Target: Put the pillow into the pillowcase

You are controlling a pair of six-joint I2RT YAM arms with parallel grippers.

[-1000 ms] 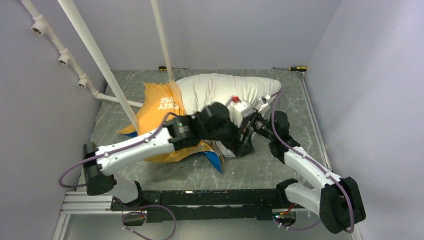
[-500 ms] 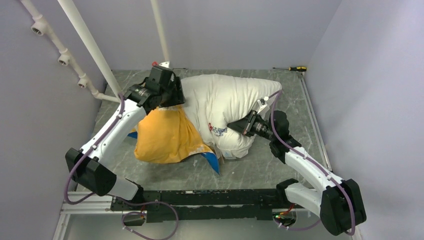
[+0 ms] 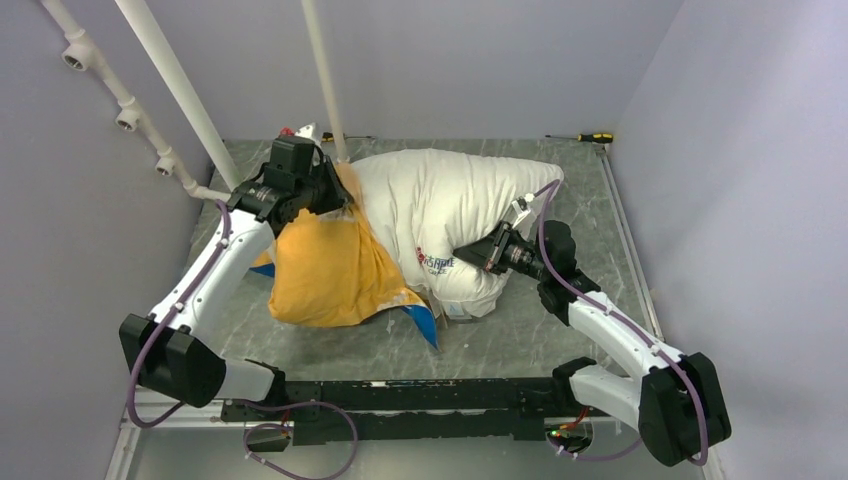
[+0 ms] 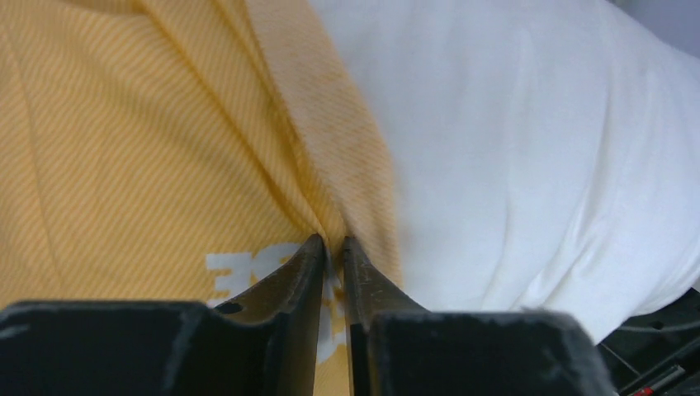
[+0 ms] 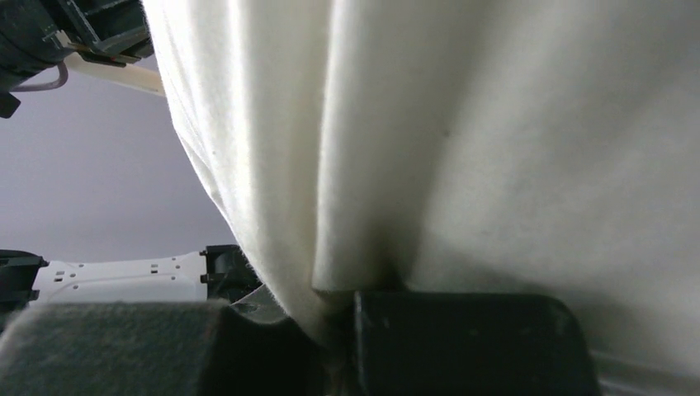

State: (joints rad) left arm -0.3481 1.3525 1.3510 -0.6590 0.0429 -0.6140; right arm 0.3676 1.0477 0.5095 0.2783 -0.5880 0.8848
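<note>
**Both claws closed on cloth, the left at the pillowcase mouth and the right on the pillow**

The left claw is seen with its jaws drawn almost together, and a fold of the thin yellow-orange fabric pillowcase is pinched between the tips at its open hem. Just beside that hem the plump white stuffed pillow is pressed.

The right claw is clamped on a tuck of the pillow's near side, close to the printed logo.

From above, the pillow's left end is covered by the pillowcase, while most of it is left bare across the middle of the grey marbled table. A blue corner of the pillowcase is laid at the near edge.

The left claw is crowded by a slanted white pipe at the far edge. Bare tabletop is shown to the right of the pillow and in front of it.
</note>
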